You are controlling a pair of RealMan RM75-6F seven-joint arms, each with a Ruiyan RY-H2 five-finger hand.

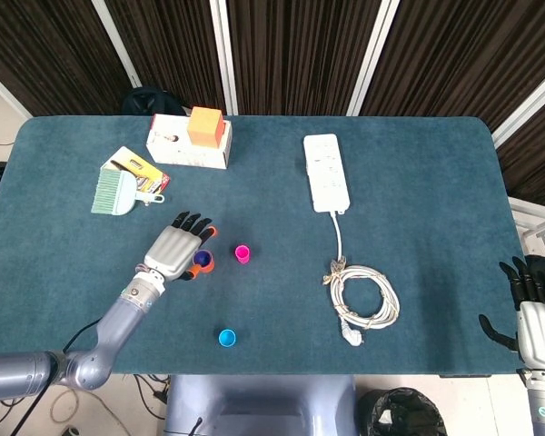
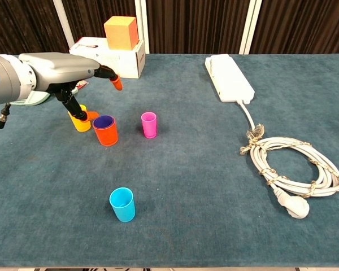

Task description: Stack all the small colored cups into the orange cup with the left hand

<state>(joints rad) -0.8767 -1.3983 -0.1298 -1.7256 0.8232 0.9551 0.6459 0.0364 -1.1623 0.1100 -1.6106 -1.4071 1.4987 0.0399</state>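
**Purple nested, three cups left**

The left hand [image 2: 68, 68] hovers above the orange cup [image 2: 105, 131], fingers spread, holding nothing. The purple cup [image 2: 104, 121] sits inside it. Yellow [image 2: 79, 120] stands at its 9 o'clock, pink [image 2: 149, 124] at 3, blue [image 2: 122, 204] toward 6. The right hand [image 1: 536, 318] rests open off the worktop [image 1: 418, 182], unneeded.

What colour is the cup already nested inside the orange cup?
Dark blue-purple cup inside the orange cup; clearest in the chest view.
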